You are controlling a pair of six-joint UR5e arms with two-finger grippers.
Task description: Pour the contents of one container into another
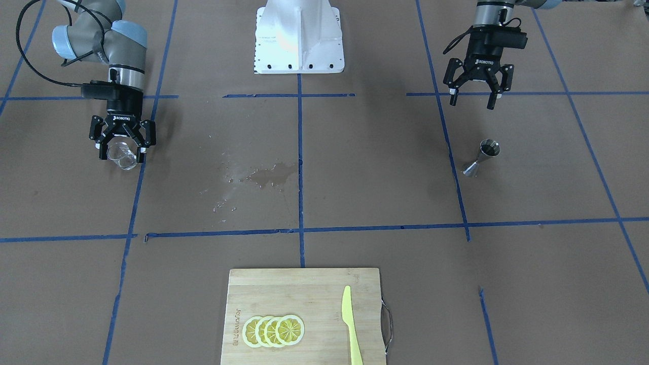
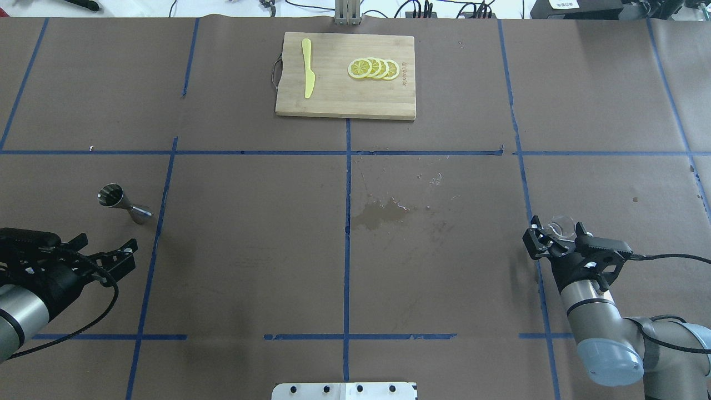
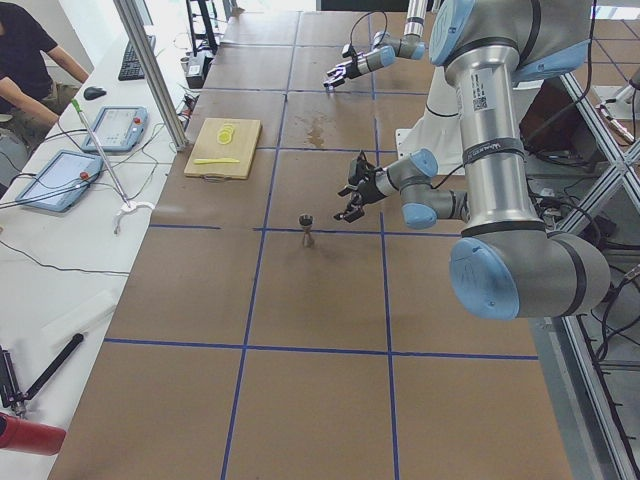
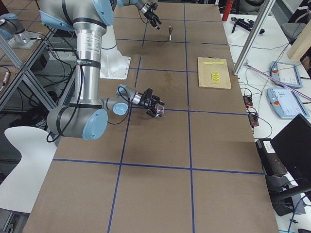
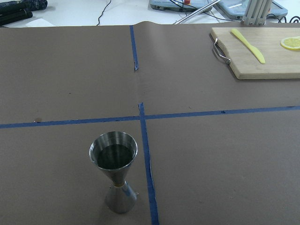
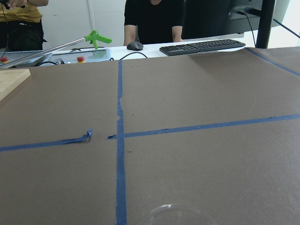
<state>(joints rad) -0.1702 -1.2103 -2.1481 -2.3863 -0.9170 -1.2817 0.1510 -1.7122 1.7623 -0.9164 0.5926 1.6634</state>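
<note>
The small clear glass cup (image 1: pixel 123 155) stands on the brown table between the fingers of my right gripper (image 1: pixel 122 153), which is open; the fingers sit close to the cup's sides. From overhead the cup (image 2: pixel 561 225) shows at the right gripper (image 2: pixel 556 236). Its rim (image 6: pixel 173 212) is faint at the bottom of the right wrist view. The steel hourglass jigger (image 1: pixel 484 158) stands upright, its inside dark (image 5: pixel 116 173). My left gripper (image 1: pixel 472 100) hangs open just behind the jigger (image 2: pixel 125 203), with nothing in it.
A wet spill (image 1: pixel 263 177) marks the table's middle. A bamboo cutting board (image 1: pixel 304 289) on the far side carries lemon slices (image 1: pixel 274 330) and a yellow knife (image 1: pixel 350 324). The robot base (image 1: pixel 299 38) is at the near edge. People sit beyond the table (image 6: pixel 154 21).
</note>
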